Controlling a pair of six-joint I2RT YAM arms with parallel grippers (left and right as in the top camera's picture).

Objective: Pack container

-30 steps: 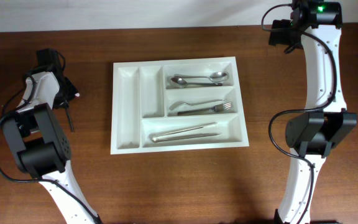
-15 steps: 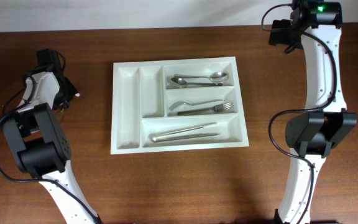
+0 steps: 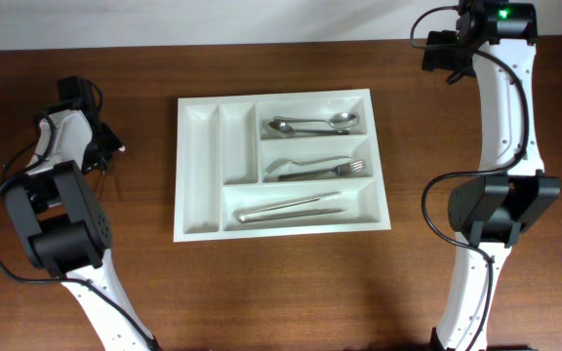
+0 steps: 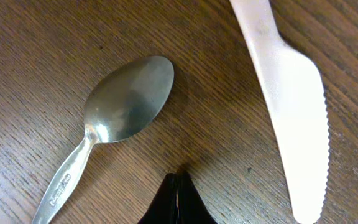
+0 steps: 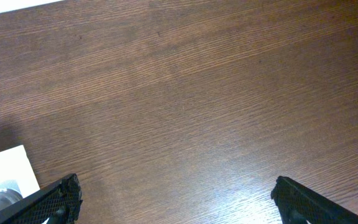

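Note:
The container (image 3: pixel 201 174) is a white five-compartment tray in the middle of the table. It holds spoons (image 3: pixel 310 124), forks (image 3: pixel 316 168) and long silver pieces (image 3: pixel 291 207); its two narrow left compartments are bare. My left gripper (image 3: pixel 102 159) is left of the tray, low over the wood. In the left wrist view the left gripper (image 4: pixel 178 178) is shut with nothing between its tips. A metal spoon (image 4: pixel 126 102) lies just ahead and left of it, a white plastic knife (image 4: pixel 291 106) to the right. My right gripper (image 5: pixel 176 199) is open over bare wood beyond the tray's far right corner (image 5: pixel 5 167).
The right arm's base (image 3: pixel 501 210) stands right of the tray and the left arm's base (image 3: pixel 52 219) left of it. The table's far edge (image 3: pixel 261 41) runs along the top, close behind both wrists.
The left gripper's fingers have closed together on nothing, drawing in from a spread stance beside the arm. The right arm and the tray's contents have not moved.

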